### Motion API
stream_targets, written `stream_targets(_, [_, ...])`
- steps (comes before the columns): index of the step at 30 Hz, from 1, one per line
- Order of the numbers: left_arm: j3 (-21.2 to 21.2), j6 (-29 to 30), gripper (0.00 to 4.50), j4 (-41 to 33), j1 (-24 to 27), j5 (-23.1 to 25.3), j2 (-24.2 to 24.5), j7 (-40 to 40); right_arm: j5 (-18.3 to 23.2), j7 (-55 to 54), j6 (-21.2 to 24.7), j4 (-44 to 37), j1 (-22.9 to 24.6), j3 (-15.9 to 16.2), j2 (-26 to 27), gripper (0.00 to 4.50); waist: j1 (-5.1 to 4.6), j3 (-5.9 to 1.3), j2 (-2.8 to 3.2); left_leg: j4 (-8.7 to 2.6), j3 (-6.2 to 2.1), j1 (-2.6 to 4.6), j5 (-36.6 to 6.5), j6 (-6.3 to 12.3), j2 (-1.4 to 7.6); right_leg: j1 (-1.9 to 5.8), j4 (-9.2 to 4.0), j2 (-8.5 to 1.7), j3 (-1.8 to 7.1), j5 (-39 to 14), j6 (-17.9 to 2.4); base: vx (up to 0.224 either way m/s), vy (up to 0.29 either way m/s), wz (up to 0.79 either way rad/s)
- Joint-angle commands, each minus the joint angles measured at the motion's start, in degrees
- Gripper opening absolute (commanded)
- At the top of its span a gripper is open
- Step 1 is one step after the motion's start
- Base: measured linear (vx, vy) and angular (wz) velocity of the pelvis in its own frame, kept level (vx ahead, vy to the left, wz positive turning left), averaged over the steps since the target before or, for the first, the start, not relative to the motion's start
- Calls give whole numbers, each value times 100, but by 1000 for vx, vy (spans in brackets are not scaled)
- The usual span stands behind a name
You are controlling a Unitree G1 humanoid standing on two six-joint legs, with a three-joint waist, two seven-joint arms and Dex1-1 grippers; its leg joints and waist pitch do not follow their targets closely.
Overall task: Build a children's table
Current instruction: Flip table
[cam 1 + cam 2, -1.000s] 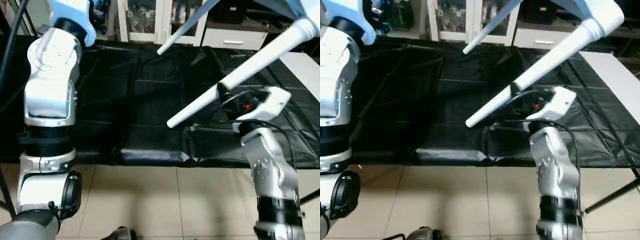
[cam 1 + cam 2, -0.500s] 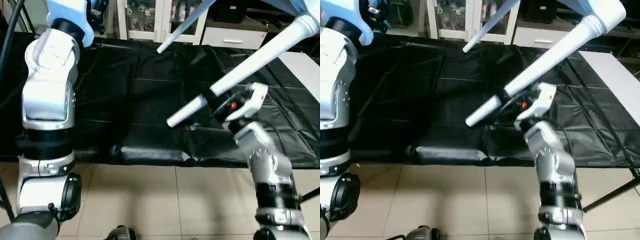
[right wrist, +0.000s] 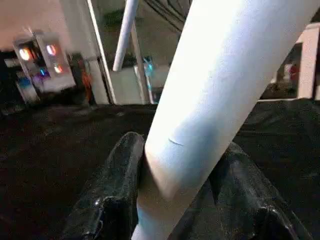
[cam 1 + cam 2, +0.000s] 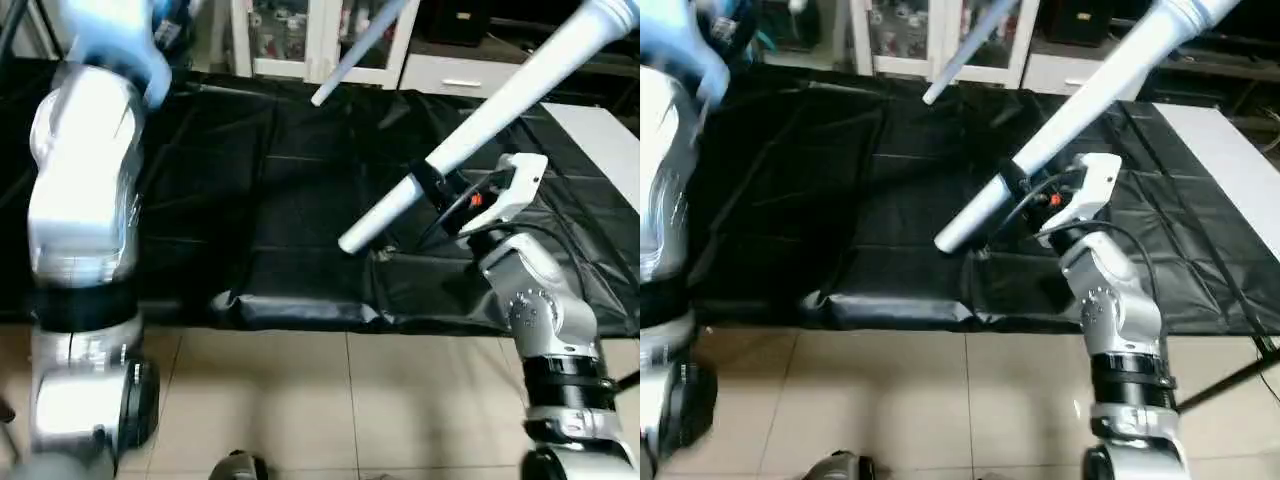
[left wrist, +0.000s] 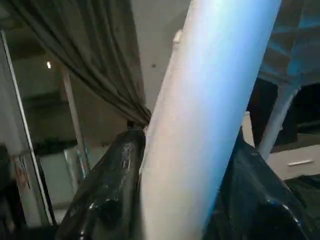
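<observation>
The robot's silver left arm [image 4: 80, 200] is rising up the left side of the head views, over the left end of a black crinkled plastic sheet [image 4: 270, 200] that is covering the work surface, and the sheet serves here as the landmark. In the left wrist view the left gripper [image 5: 185, 200] is holding its two glossy black fingers [image 5: 107, 195] pressed against either side of a thick, smooth white tube leg [image 5: 210, 110], so the claw is clamped on that leg, with a ribbed corner of the white plastic tabletop [image 5: 287, 60] showing beyond it. Above the far edge of the sheet a thinner-looking white tube leg [image 4: 355, 55] is slanting down, its round cut end hanging in the air. Over the middle of the sheet a long white tube leg [image 4: 480, 125] is running diagonally from the upper right corner down to a blunt rounded tip hanging clear above the sheet's near half; it is plain, matt and slightly tapered. The right gripper [image 3: 182, 200], on a silver and white forearm [image 4: 530, 290] above the sheet's right part, is closing its black fingers [image 3: 112, 195] around this leg near its lower end, both pads touching the tube. To the right of the sheet a flat white board [image 4: 600, 140] is lying.
</observation>
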Motion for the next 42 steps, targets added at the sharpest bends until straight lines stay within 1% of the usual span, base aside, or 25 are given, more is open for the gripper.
stream_targets(1, [196,-92,206,-169,-42,-205,-48,159,-247,-20,-233,-290,-7,76,-114,173,3,-532,-81,-373,-112,292,-652,1,283,208,-328,-273,142,-345,-1193,0,0,0])
stream_targets(3, [293,-338,204,-244,493,-320,-146,134,-462,-47,-371,-441,88,153,-251,173,-5,-516,-33,-399,-134,329,-906,-123,305,159,-360,-243,135,-562,-1107,0,0,0])
stream_targets(6, [346,-523,191,-253,854,-362,-207,120,-590,-119,-500,-472,99,161,-303,168,-12,-523,-42,-409,-135,348,-997,-216,307,150,-347,-224,135,-476,-1034,0,0,0])
stream_targets(7, [329,-596,191,-255,1031,-344,-220,104,-618,-143,-537,-465,94,156,-315,168,-13,-513,-2,-423,-144,350,-1085,-267,308,133,-355,-214,134,-496,-1017,0,0,0])
stream_targets(8, [333,-699,183,-253,1201,-362,-266,90,-617,-174,-554,-460,93,137,-305,166,-22,-504,-26,-435,-136,359,-1287,-327,306,124,-373,-214,139,-638,-972,0,0,0])
stream_targets(10, [299,-875,178,-189,1693,-312,-380,121,-742,-242,-611,-370,138,187,-298,165,-20,-493,-13,-453,-155,363,-1500,-383,311,116,-397,-225,149,-804,-909,0,0,0])
stream_targets(11, [284,-896,171,-139,1818,-299,-409,147,-836,-258,-659,-337,149,244,-311,161,-35,-479,-41,-472,-157,357,-1649,-436,317,111,-421,-225,148,-924,-854,0,0,0])
stream_targets(13, [277,-907,166,-106,1886,-296,-426,163,-896,-266,-691,-318,154,282,-319,159,-30,-495,-30,-468,-159,385,-1734,-501,316,86,-417,-219,153,-951,-810,0,0,0])
stream_targets(15, [153,-1070,164,91,2116,-239,-445,136,-890,-274,-678,-321,114,318,-278,156,-29,-477,-75,-488,-170,392,-1967,-546,314,67,-449,-224,153,-1205,-716,0,0,0])
stream_targets(16, [84,-1133,162,187,2183,-167,-418,146,-899,-283,-672,-286,79,330,-269,155,-18,-479,-57,-489,-173,419,-2062,-576,318,42,-467,-223,154,-1281,-689,0,0,0])
stream_targets(17, [21,-1225,162,304,2220,-132,-404,126,-960,-305,-697,-218,25,360,-278,155,-30,-473,-92,-488,-173,451,-2226,-631,322,5,-487,-210,154,-1327,-663,0,0,0])
stream_targets(18, [1,-1271,162,385,2232,-140,-413,109,-994,-310,-727,-169,-12,379,-281,155,-33,-458,-89,-499,-176,456,-2435,-696,312,-9,-502,-209,156,-1462,-634,0,0,0])
stream_targets(20, [-54,-1338,162,555,2231,-104,-399,96,-1023,-323,-760,-98,-71,395,-270,153,-49,-466,-84,-520,-205,442,-2543,-760,314,9,-490,-220,150,-1469,-605,0,0,0])
stream_targets(23, [-190,-1690,161,1007,2158,5,-316,40,-1099,-420,-794,-40,-87,409,-204,153,-75,-469,-123,-529,-212,404,-2481,-737,306,29,-498,-241,150,-1470,-563,0,0,0])
stream_targets(24, [-230,-1854,161,1240,2069,41,-274,30,-1189,-470,-804,-51,-44,453,-197,153,-89,-469,-199,-520,-192,404,-2473,-706,305,18,-516,-240,155,-1541,-548,0,0,0])
stream_targets(25, [-279,-1968,161,1443,1981,99,-219,21,-1279,-539,-835,-45,2,482,-194,153,-89,-469,-199,-520,-192,404,-2473,-706,305,18,-516,-240,155,-1541,-548,0,0,0])
stream_targets(26, [-308,-2031,161,1566,1924,130,-186,12,-1339,-586,-856,-41,31,500,-194,153,-64,-464,-145,-504,-187,447,-2542,-716,292,-34,-531,-254,168,-1716,-527,0,0,0])
stream_targets(27, [-311,-2079,161,1673,1877,110,-180,0,-1382,-642,-874,-24,52,507,-199,153,-87,-458,-107,-533,-224,419,-2611,-789,304,4,-512,-259,155,-1749,-522,0,0,0])
stream_targets(31, [-333,-2352,161,2194,1660,66,-150,-55,-1462,-799,-965,63,83,462,-202,153,-96,-474,-118,-531,-215,446,-2748,-876,293,-27,-520,-243,154,-1647,-520,0,0,0])
stream_targets(34, [-414,-2524,161,2505,1536,125,-72,-50,-1556,-893,-1015,122,82,465,-187,153,-102,-477,-59,-542,-238,439,-2862,-922,302,-14,-504,-258,155,-1633,-551,0,0,0])
stream_targets(35, [-387,-2515,161,2542,1494,74,-56,-40,-1617,-927,-1066,141,78,491,-190,153,-107,-478,-72,-545,-237,438,-2865,-926,302,-20,-507,-250,151,-1615,-551,0,0,0])
stream_targets(36, [-363,-2499,217,2552,1471,30,-50,-33,-1655,-946,-1101,150,78,509,-193,153,-111,-480,-77,-543,-233,447,-2902,-948,302,-25,-495,-248,149,-1588,-586,0,0,0])
stream_targets(37, [-344,-2509,231,2564,1460,29,-34,8,-1602,-895,-1123,159,74,507,-177,153,-110,-480,-65,-546,-238,441,-2898,-948,302,-15,-491,-254,150,-1568,-599,0,0,0])
stream_targets(39, [-276,-2475,241,2508,1528,29,13,83,-1535,-830,-1178,144,62,515,-164,223,-119,-489,-78,-543,-238,423,-2848,-916,304,-3,-487,-259,150,-1503,-602,0,0,0])
stream_targets(42, [-175,-2399,279,2293,1662,-54,30,106,-1572,-740,-1295,140,54,589,-192,236,-123,-495,-82,-543,-229,386,-2516,-840,317,43,-436,-264,149,-1186,-686,0,0,0])
